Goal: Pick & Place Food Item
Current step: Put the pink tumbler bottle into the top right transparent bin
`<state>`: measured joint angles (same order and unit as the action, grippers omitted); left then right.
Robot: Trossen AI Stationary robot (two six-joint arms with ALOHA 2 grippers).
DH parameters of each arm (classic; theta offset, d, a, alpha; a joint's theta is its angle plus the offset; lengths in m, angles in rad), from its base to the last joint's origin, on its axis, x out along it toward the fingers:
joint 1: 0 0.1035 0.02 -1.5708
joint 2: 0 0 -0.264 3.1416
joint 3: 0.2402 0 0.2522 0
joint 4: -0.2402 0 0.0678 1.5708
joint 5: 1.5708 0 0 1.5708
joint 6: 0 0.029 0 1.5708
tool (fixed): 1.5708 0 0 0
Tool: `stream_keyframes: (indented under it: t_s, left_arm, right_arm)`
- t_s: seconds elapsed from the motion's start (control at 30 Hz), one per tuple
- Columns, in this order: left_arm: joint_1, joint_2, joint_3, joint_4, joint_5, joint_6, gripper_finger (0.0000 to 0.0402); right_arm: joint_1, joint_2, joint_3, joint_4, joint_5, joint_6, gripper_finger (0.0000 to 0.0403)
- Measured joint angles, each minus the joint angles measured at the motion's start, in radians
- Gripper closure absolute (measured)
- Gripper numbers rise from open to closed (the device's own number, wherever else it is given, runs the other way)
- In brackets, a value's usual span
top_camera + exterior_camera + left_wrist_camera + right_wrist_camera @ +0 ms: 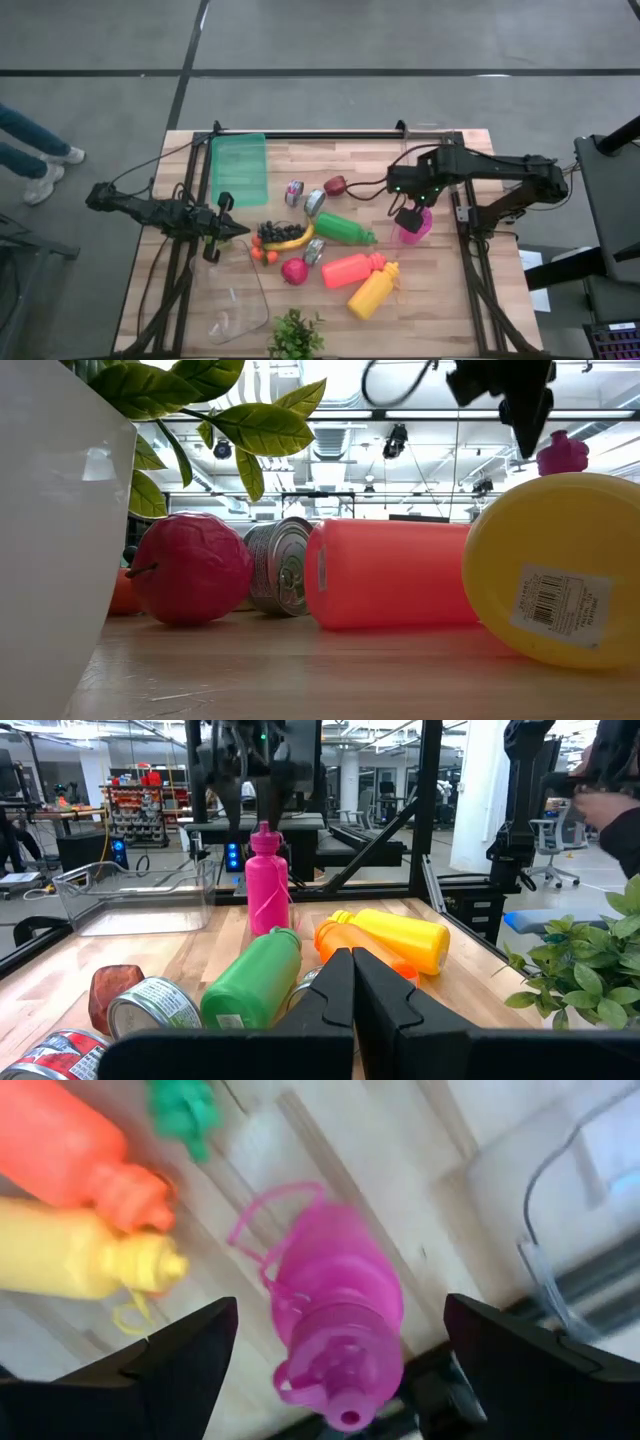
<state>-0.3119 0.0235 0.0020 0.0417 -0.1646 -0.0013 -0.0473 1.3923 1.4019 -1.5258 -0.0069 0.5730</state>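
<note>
Below right gripper (335,1330) (jaws wide): upright pink bottle (335,1315)

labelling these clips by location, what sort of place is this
Most likely a robotics lab or workshop: a wooden slatted table in a black metal frame, an open ceiling with pipes and strip lights, and shelving racks behind.

Left gripper (236,232) | reaches in from the left edge, well above the surface, jaws closed || Right gripper (410,222) | arm bent over the right side, pointing down, jaws spread wide
</note>
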Motion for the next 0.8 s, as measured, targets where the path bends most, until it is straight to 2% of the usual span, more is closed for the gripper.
stream_keyframes:
  t_s: [0.4, 0.8]
  left_arm:
    - [0.000, 0.000, 0.000, 0.000, 0.000, 0.000, 0.0402]
    - [0.000, 0.000, 0.000, 0.000, 0.000, 0.000, 0.0402]
  right_arm:
    - [0.183, -0.244, -0.096, 0.043, 0.115, 0.212, 0.0049]
    - [0.187, -0.202, -0.161, 0.057, 0.141, 0.242, 0.0048]
